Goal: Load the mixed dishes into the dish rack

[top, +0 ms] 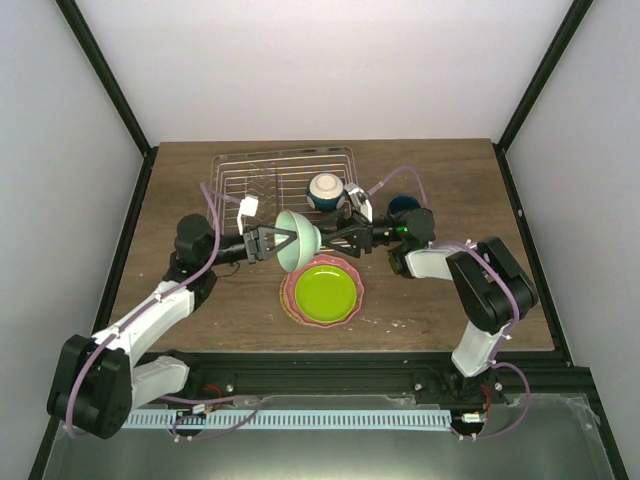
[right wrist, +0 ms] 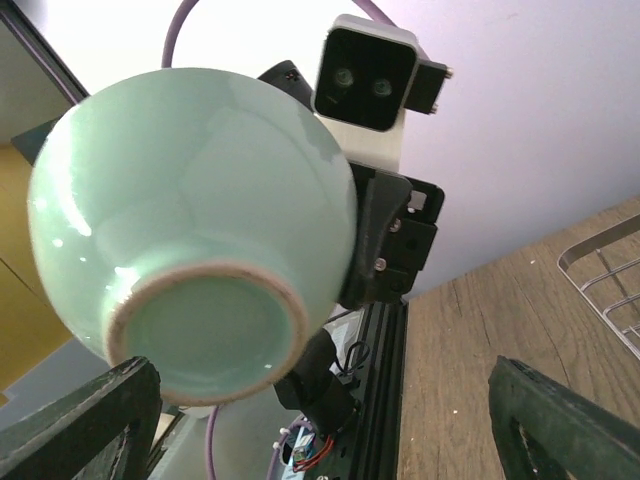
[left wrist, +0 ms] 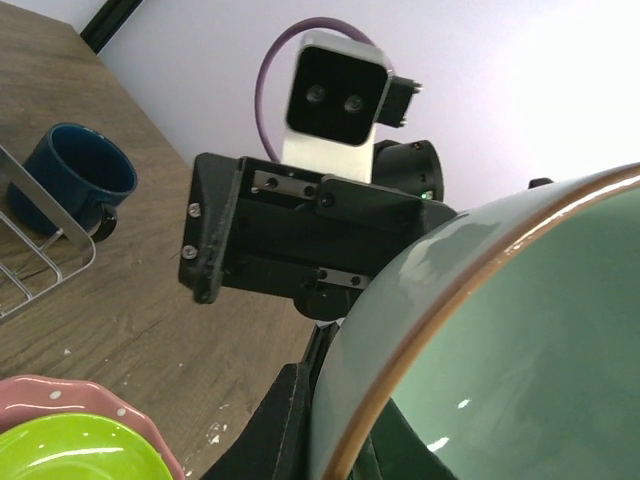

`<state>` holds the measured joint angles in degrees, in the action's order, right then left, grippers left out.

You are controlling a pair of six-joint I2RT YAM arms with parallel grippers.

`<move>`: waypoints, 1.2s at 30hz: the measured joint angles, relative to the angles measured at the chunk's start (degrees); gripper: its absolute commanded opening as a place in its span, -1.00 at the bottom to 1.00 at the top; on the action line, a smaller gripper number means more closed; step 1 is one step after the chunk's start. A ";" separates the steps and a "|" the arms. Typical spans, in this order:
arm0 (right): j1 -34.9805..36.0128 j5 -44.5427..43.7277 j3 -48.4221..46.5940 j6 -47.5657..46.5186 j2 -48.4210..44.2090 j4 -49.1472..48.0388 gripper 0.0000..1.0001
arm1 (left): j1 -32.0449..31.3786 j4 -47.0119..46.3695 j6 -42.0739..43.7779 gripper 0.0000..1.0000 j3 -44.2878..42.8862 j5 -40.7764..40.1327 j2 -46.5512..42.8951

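My left gripper (top: 275,242) is shut on the rim of the pale mint bowl (top: 298,242) and holds it on its side above the table; one finger (left wrist: 275,425) is outside the wall and the other is inside. My right gripper (top: 338,232) is open and faces the bowl's foot (right wrist: 200,330), with its fingers (right wrist: 85,420) spread wide to either side. The lime-green plate (top: 325,290) lies on the pink scalloped plate (top: 290,300) below the bowl. The cream bowl (top: 325,190) sits in the wire dish rack (top: 260,175). The dark blue mug (top: 403,205) stands right of the rack.
The rack's corner wire shows in the left wrist view (left wrist: 45,265) and the right wrist view (right wrist: 600,265). The mug (left wrist: 65,180) stands just beyond it. Both plates (left wrist: 70,445) lie near the table's front edge (top: 400,350).
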<state>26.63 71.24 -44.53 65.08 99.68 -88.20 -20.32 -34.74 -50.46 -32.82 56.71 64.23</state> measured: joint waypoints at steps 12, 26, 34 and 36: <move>0.59 0.94 -0.11 0.63 -2.91 -0.02 0.82 | 0.02 -1.62 -0.22 -1.00 0.68 0.17 1.60; 3.89 1.42 -3.13 1.70 -2.73 -0.02 0.73 | 0.02 -4.31 -1.01 -1.00 0.68 0.46 3.56; 4.04 1.88 -4.28 2.05 -1.84 -0.13 0.53 | 0.50 -5.62 -1.68 -1.00 0.70 1.16 3.63; 4.02 2.08 -4.39 2.05 -1.81 -0.13 0.53 | 0.57 -5.73 -1.81 -1.00 0.70 1.40 3.61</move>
<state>30.65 73.32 -48.93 67.13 97.86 -88.33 -19.75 -40.47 -52.27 -32.12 58.11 67.83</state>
